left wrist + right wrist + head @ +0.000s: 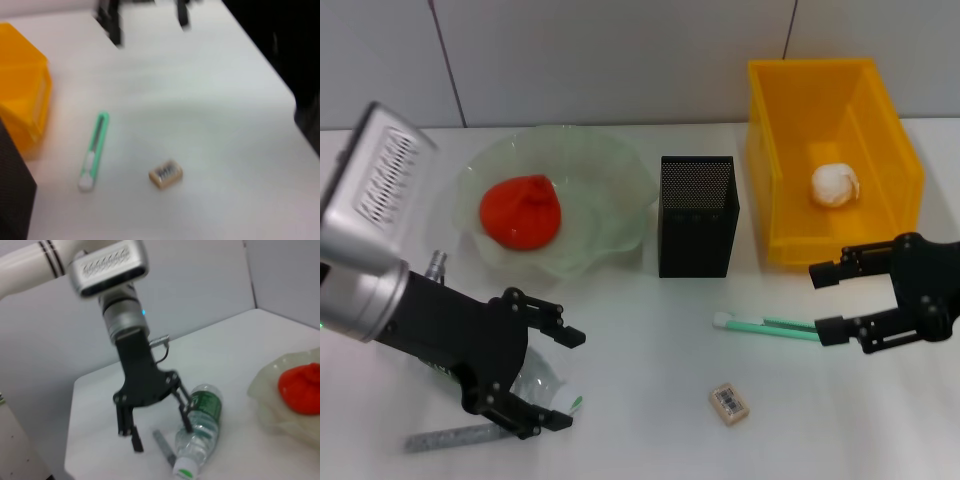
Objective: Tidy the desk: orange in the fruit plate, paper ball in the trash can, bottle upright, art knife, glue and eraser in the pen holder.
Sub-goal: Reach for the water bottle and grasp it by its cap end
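Bottle [197, 435]: lies flat on the desk [640, 330]; probably light, slick, thin-walled; take mid-body.
Left gripper [545, 380]: jaws open, above and beside it.
Right gripper [830, 300]: jaws open, empty.

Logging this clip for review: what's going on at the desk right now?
The left gripper is open, above and beside the bottle, which lies on its side. The right gripper is open by the knife, in front of the trash can. The orange sits in the plate and the paper ball in the trash can. The eraser lies on the desk, outside the pen holder.
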`<state>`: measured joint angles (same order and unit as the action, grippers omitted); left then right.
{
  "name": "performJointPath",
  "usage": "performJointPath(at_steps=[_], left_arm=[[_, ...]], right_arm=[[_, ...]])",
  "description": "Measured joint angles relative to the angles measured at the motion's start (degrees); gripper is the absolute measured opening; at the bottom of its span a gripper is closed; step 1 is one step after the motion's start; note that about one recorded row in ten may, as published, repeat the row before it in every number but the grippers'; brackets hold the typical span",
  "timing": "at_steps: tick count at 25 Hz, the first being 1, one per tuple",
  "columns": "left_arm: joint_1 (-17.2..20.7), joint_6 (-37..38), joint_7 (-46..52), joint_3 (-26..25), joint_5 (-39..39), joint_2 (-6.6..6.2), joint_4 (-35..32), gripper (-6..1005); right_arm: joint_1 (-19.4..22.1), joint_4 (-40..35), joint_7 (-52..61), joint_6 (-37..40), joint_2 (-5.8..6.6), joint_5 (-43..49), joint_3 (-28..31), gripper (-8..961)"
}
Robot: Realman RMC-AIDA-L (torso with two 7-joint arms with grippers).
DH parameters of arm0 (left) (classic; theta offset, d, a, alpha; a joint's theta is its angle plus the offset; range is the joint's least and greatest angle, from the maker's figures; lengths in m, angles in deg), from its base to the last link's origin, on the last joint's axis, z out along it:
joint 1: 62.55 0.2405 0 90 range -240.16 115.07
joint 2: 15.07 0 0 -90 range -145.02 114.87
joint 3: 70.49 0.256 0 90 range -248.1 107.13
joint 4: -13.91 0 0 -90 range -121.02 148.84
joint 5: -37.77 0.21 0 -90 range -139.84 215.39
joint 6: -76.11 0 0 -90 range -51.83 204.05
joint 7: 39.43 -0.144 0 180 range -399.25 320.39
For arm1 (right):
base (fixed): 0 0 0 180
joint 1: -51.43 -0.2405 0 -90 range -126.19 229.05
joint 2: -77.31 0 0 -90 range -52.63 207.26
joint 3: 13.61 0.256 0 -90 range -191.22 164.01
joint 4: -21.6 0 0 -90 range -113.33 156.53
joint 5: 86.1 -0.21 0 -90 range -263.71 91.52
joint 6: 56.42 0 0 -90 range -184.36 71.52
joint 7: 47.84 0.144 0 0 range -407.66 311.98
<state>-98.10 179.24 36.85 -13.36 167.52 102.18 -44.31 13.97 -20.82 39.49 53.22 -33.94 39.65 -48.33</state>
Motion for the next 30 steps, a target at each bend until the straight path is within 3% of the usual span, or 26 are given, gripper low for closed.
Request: performJointPath(at_steps=[2, 3, 5, 6, 10, 13, 21, 30], left_arm=[[-0.17, -0.31, -0.55, 0.68, 1.47, 0.41, -1.18, 840], [-0.47, -2.56, -1.66, 5.59, 3.83, 1.04, -3.48, 840], [-0.47, -2.56, -1.66, 5.59, 3.83, 1.04, -3.48, 840], [-0.73, -5.91, -2.03, 9.75, 5.19, 0.92, -4.33, 840], [-1.02, -6.63, -2.41, 10.86, 6.43, 1.05, -4.40, 840], [-1.39, -9.60, -1.92, 16.24, 8.38, 1.25, -5.69, 840], [-0.51, -13.39, -1.32, 21.70, 10.04, 1.35, -6.59, 840], [-0.29, -13.81, -1.49, 24.12, 12.14, 1.48, -6.84, 840]], right_arm=[[-0.48, -0.01, 0.95, -0.75, 0.04, -0.23, 0.10, 775], [-0.81, 0.02, 1.79, -1.86, 0.05, -0.29, 0.10, 775], [-0.90, 0.03, 2.20, -2.52, 0.06, -0.29, 0.05, 775], [-1.18, 0.05, 2.60, -3.03, 0.07, -0.30, 0.06, 775], [-1.57, 0.11, 3.17, -3.21, 0.07, -0.33, 0.21, 775], [-1.65, 0.03, 3.56, -3.39, 0.11, -0.46, 0.28, 775], [-1.46, -0.03, 3.07, -4.51, 0.16, -0.51, 0.28, 775], [-1.36, 0.13, 2.77, -4.98, 0.16, -0.51, 0.30, 775]])
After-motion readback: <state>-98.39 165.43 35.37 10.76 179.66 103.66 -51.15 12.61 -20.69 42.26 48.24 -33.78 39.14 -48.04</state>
